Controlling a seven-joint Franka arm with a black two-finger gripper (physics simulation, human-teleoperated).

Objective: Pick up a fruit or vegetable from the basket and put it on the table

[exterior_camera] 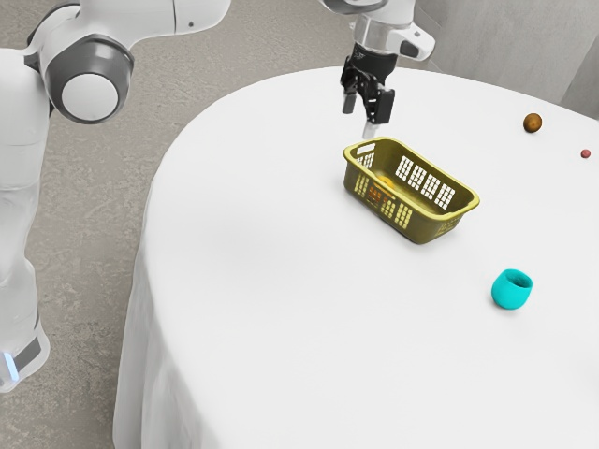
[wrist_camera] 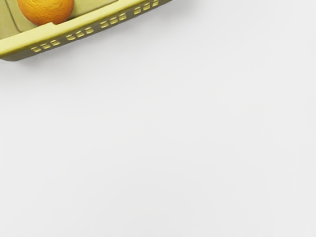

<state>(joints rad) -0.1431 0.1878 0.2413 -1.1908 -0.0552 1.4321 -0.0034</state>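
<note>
My gripper [exterior_camera: 361, 114] hangs open above the table, just behind the yellow-green basket [exterior_camera: 430, 225] and higher than its rim, nothing held between its fingers. Inside the basket an orange [exterior_camera: 386, 181] lies at the end nearer the gripper, partly hidden by the side wall. In the wrist view the same orange [wrist_camera: 47, 9] rests inside the basket [wrist_camera: 89, 24], close to its long wall; both are cut off by the picture's edge.
A turquoise cup [exterior_camera: 511, 290] stands on the white table [exterior_camera: 281, 253], toward the exterior view's right from the basket. Farther back lie a brown round object [exterior_camera: 533, 123] and a small red one [exterior_camera: 586, 153].
</note>
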